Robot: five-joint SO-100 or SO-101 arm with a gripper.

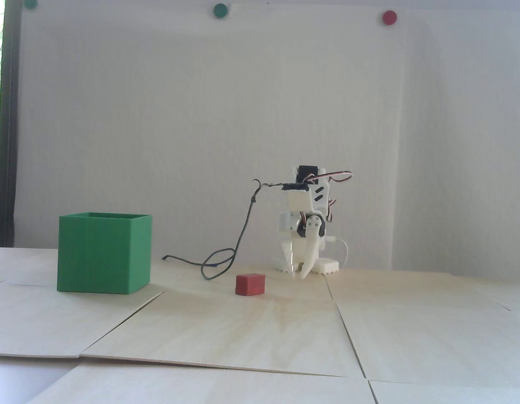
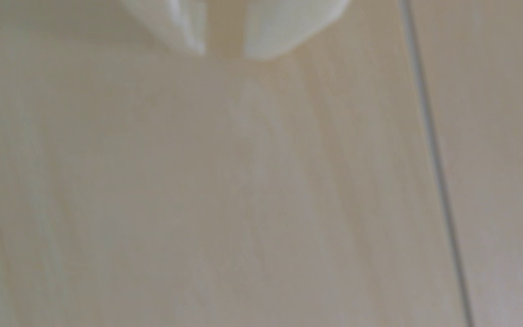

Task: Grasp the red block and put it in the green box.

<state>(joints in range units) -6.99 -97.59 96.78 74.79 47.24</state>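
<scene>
Red block (image 1: pixel 250 284), matte dark cuboid, lies free; fingers (image 1: pixel 297 273) seemingly slightly spread.

My arm is folding low over its base, wrist pointing down at a slant. My tool (image 1: pixel 298 273) is hanging with its tips just above the table, fingers (image 2: pixel 263 34) parted by a narrow gap, gripping nothing.

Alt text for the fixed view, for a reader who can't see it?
A small white robot arm folds low, its gripper pointing down at a pale wooden table, holding nothing. A red block lies just left of it, a larger green box further left.
</scene>
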